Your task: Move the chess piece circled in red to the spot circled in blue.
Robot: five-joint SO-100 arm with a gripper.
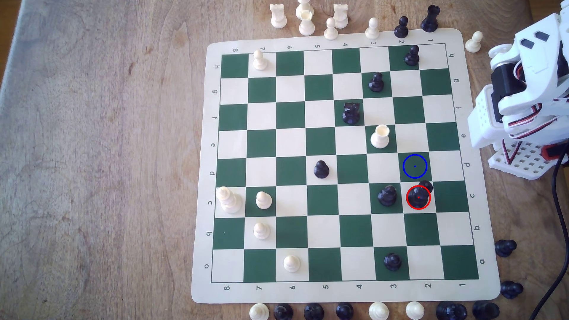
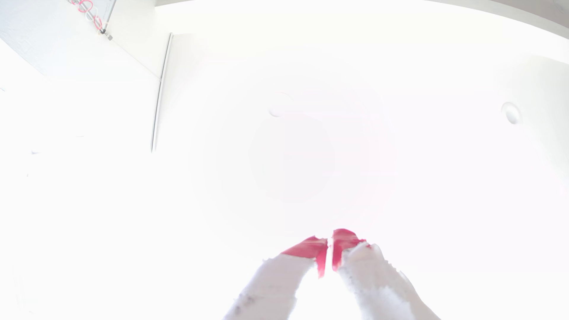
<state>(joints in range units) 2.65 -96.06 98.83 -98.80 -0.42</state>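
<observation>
The chess piece [image 1: 419,194], a tall glossy black piece ringed in red, stands upright on a cream square near the exterior view's right edge of the board. The spot [image 1: 415,166], a dark green square with a blue ring and dot, lies one square behind it. The white arm [image 1: 523,92] is folded up off the board at the exterior view's right, far from both. In the wrist view my gripper [image 2: 329,241] points at a washed-out white ceiling, its red-tipped fingers [image 2: 309,247] nearly touching with nothing between them.
A black pawn [image 1: 387,195] stands one square to the exterior view's left of the ringed piece. A white rook [image 1: 380,136] sits diagonally behind the spot. Captured pieces line the table beyond the board's edges [image 1: 338,310]. A black cable [image 1: 557,215] runs down the right.
</observation>
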